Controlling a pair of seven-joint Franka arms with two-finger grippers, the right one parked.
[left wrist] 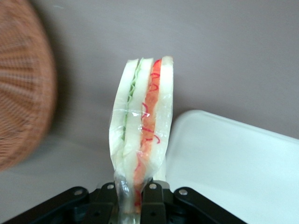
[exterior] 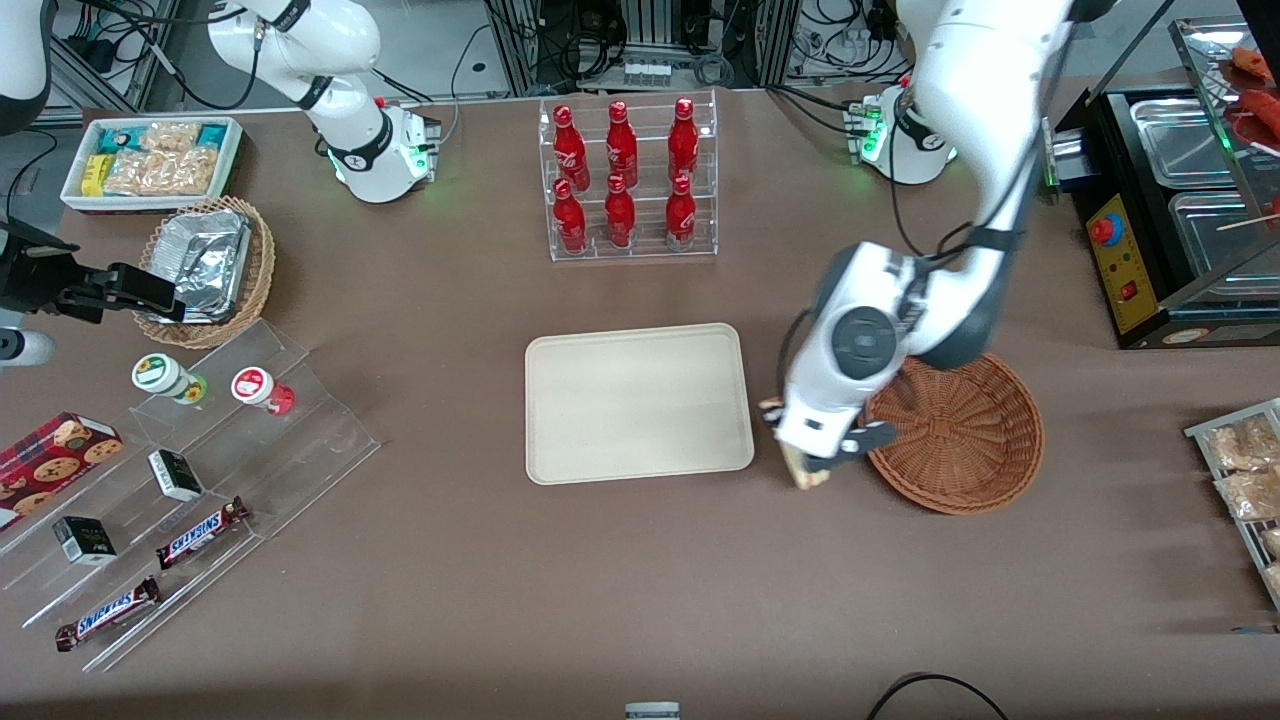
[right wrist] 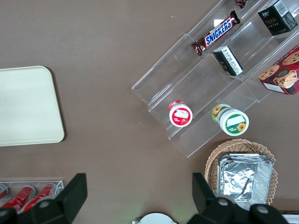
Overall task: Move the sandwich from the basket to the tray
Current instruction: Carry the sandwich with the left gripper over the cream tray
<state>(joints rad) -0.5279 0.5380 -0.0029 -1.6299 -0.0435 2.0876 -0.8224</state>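
Note:
My left gripper (exterior: 812, 468) is shut on the sandwich (exterior: 808, 474), a plastic-wrapped white bread wedge with red and green filling, clear in the left wrist view (left wrist: 141, 126). It hangs above the brown table in the gap between the reddish-brown wicker basket (exterior: 960, 440) and the cream-beige tray (exterior: 637, 401). The basket (left wrist: 23, 93) holds nothing that I can see. The tray (left wrist: 238, 163) is bare.
A clear rack of red bottles (exterior: 627, 180) stands farther from the front camera than the tray. Toward the parked arm's end are acrylic steps with snacks (exterior: 180, 480), a tan basket with foil containers (exterior: 205, 262) and a white bin of snack packets (exterior: 152, 160). A black food warmer (exterior: 1180, 210) stands at the working arm's end.

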